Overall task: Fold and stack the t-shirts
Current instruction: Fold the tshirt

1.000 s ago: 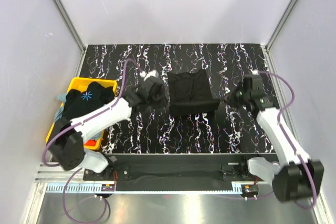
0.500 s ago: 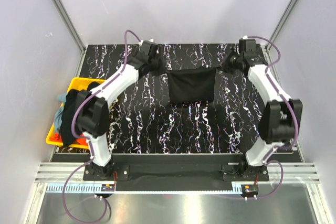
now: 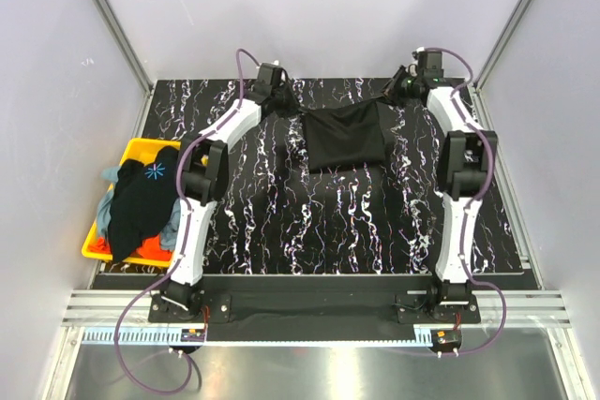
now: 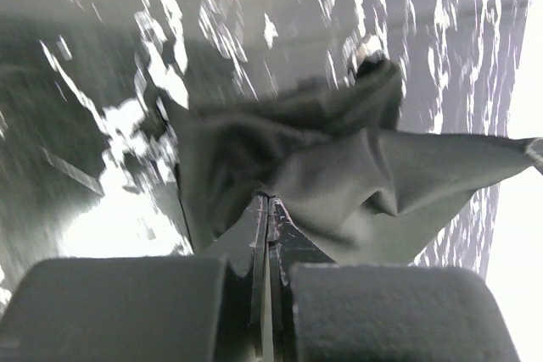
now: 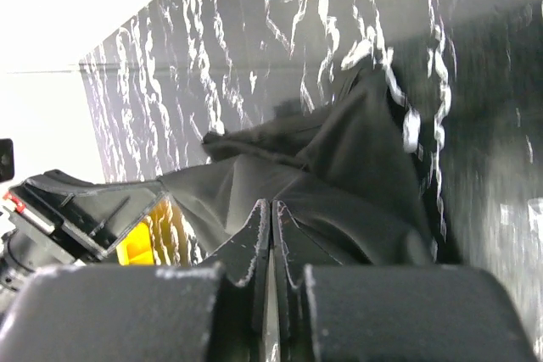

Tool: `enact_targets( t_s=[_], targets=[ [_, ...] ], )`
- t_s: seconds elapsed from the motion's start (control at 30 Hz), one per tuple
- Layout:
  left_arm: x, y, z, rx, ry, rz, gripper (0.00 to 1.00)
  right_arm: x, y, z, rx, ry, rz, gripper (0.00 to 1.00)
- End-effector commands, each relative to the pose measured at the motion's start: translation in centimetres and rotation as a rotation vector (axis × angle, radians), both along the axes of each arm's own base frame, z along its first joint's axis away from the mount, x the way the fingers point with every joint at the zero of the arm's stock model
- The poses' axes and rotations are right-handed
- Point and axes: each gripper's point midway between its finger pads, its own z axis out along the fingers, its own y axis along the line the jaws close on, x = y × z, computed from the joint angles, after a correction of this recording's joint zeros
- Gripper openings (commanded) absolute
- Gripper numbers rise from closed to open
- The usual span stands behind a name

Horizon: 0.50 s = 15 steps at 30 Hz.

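A plain black t-shirt (image 3: 347, 138) lies at the far side of the table, its far edge lifted and stretched between my two grippers. My left gripper (image 3: 294, 106) holds the far left corner; in the left wrist view it (image 4: 270, 201) is shut on bunched black cloth (image 4: 356, 175). On the far right corner my right gripper (image 3: 392, 96) is pinched; seen from its wrist, it (image 5: 271, 205) is shut on the same shirt (image 5: 356, 167). More t-shirts are piled at the left: a black one with a starburst print (image 3: 145, 199), a grey-blue one (image 3: 172, 229) and an orange-red one (image 3: 141, 255).
The pile sits in a yellow bin (image 3: 136, 149) at the table's left edge, also glimpsed from the right wrist as a yellow bin (image 5: 140, 242). Both arms reach out long to the far edge of the black marbled table (image 3: 356, 222). Grey walls close in on three sides.
Both arms have stretched further towards the far edge, drawing the black t-shirt's far edge back and taut. The left arm no longer covers the bin.
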Motion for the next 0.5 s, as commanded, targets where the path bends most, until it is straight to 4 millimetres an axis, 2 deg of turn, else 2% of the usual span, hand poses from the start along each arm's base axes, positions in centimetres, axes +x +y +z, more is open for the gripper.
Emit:
enact_targets(
  t_s=[0.0,0.03,0.07,0.1,0.13,0.17,0.2,0.23,0.27,0.3,0.33,0.37,0.4,0.43,0.47],
  targets=[
    [5.3,0.8,3.9,-0.076,-0.191,0.006,0.01,2.7,0.9,-0.7,0.034,-0.061,0.071,0.07],
    [6.3,1.1,3.7,-0.066,-0.222,0.014,0.07,3.2,1.0,-1.3,0.049,-0.051,0.069,0.09],
    [7.0,1.5,1.9,-0.051,-0.223,0.019,0.05,4.3,1.0,-0.3,0.057,-0.089,0.071,0.14],
    [7.6,1.9,1.7,-0.047,-0.238,0.029,0.04,5.0,0.9,-2.6,0.066,-0.062,0.071,0.16],
    [8.6,2.8,1.5,-0.061,-0.258,0.05,0.07,5.3,1.1,-2.9,0.076,-0.06,0.081,0.19],
    [8.9,3.1,0.4,-0.07,-0.249,0.054,0.11,6.3,1.2,-1.1,0.075,-0.115,0.091,0.3],
    [9.0,3.5,0.0,-0.087,-0.238,0.054,0.31,6.3,1.1,-3.0,0.077,-0.078,0.096,0.35],
    [9.4,4.6,-0.3,-0.102,-0.222,0.084,0.37,6.6,1.1,-2.9,0.059,-0.093,0.106,0.39],
    [9.5,5.1,0.1,-0.108,-0.224,0.092,0.37,7.4,-0.8,-1.6,0.045,-0.131,0.082,0.43],
    [8.9,5.5,-0.9,-0.104,-0.198,0.094,0.37,7.4,-1.2,-2.0,0.033,-0.122,0.079,0.49],
    [8.7,6.0,-0.8,-0.101,-0.196,0.101,0.38,7.1,-1.8,-2.0,0.021,-0.114,0.079,0.52],
    [8.4,6.1,0.5,-0.099,-0.213,0.097,0.39,6.4,-1.9,-3.2,0.018,-0.077,0.084,0.56],
    [7.5,6.6,-0.7,-0.077,-0.185,0.099,0.41,5.8,-1.9,-1.8,0.012,-0.088,0.09,0.59],
    [7.0,6.7,-0.6,-0.064,-0.189,0.085,0.43,5.0,-1.8,-1.7,0.003,-0.091,0.125,0.61],
    [6.4,6.5,0.9,-0.066,-0.207,0.067,0.46,3.5,-1.6,-3.8,0.005,-0.028,0.14,0.63]
  ],
)
